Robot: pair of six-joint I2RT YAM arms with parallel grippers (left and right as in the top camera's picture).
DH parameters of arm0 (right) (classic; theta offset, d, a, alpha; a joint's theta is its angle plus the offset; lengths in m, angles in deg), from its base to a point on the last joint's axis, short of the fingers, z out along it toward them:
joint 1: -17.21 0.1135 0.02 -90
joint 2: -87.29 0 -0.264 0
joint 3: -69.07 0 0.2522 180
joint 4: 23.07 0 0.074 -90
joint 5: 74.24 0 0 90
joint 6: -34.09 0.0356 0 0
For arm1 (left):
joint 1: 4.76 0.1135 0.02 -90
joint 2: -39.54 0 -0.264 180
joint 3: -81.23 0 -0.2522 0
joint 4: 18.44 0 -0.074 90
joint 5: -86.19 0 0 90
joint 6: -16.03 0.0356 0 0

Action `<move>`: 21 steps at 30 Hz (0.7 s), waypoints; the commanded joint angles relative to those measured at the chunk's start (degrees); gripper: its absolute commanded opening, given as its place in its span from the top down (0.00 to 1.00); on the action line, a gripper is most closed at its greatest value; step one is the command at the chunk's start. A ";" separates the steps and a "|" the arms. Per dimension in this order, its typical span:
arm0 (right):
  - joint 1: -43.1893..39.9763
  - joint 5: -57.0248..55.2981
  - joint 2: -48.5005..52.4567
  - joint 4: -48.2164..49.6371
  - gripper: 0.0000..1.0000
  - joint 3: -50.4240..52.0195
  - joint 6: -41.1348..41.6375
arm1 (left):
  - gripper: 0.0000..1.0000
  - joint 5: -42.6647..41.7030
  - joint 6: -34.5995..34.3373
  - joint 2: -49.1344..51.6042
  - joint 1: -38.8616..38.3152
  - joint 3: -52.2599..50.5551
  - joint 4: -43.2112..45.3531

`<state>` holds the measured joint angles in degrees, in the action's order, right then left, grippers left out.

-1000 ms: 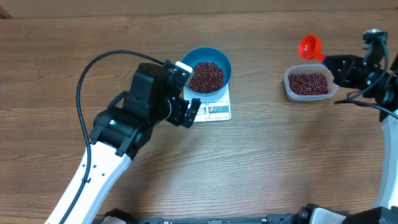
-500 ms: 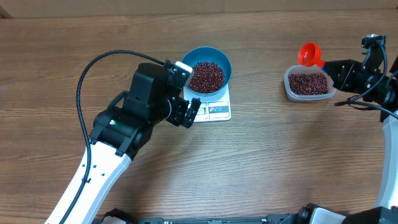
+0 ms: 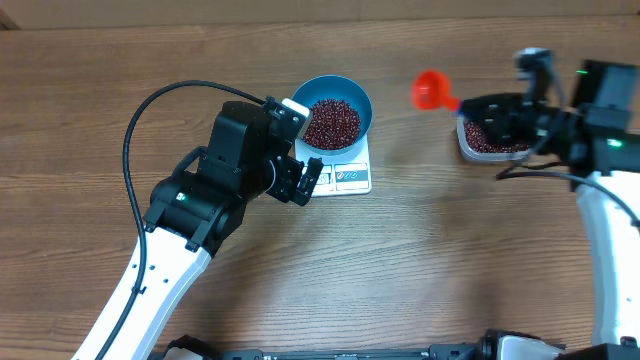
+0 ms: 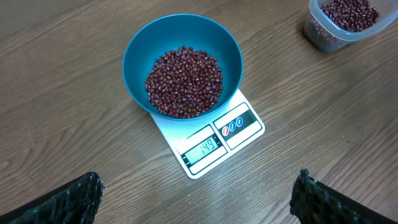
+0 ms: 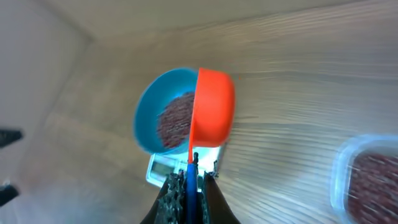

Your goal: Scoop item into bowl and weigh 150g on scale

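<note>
Looking at the beans (image 4: 183,81), Ben, where are they?

Most sit in a heap in the blue bowl (image 4: 211,34), Ana. More lie in the clear tub (image 4: 320,37), well off to the right.

And the bowl?

It stands on the back part of the white scale (image 4: 239,124). The little display (image 4: 204,148) in front reads 149.

Where is the scale?

On the wood table (image 3: 450,250), near the middle.

What about the left gripper (image 3: 308,180)?

It hangs just beside the front left corner of the scale. Its jaws are spread very wide and it holds nothing. In its own camera its dark fingers (image 4: 68,199) show in the two bottom corners, far apart.

And the right gripper (image 5: 189,180)?

It is squeezed tight on the handle of the red scoop (image 3: 430,90). The scoop is over the bare table, between the bowl and the tub, and touches neither. In the right wrist view it looks turned on its edge. That view is blurry, so I cannot tell if any beans are in the scoop
</note>
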<state>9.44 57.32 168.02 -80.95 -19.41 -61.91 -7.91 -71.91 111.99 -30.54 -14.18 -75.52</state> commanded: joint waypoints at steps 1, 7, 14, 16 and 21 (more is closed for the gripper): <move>8.15 -9.35 0.07 1.20 0.96 -1.51 -0.48 | 0.00 -0.39 0.94 0.31 0.26 -0.35 0.02; 17.64 -20.68 3.10 4.72 0.97 -1.49 -0.48 | 0.00 -0.39 0.94 0.31 0.26 -0.35 0.02; 22.99 -23.56 8.76 8.55 0.96 -1.49 -5.07 | 0.00 -0.39 0.94 0.31 0.26 -0.35 0.02; 23.58 -23.74 9.53 9.29 0.96 -1.49 -7.61 | 0.00 -0.39 0.94 0.31 0.26 -0.35 0.02; 23.85 -24.15 9.62 13.07 0.96 -1.49 -9.73 | 0.00 -0.39 0.94 0.31 0.26 -0.35 0.02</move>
<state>33.22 34.24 177.94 -69.41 -19.41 -68.95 -7.91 -71.91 111.99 -30.52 -14.16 -75.52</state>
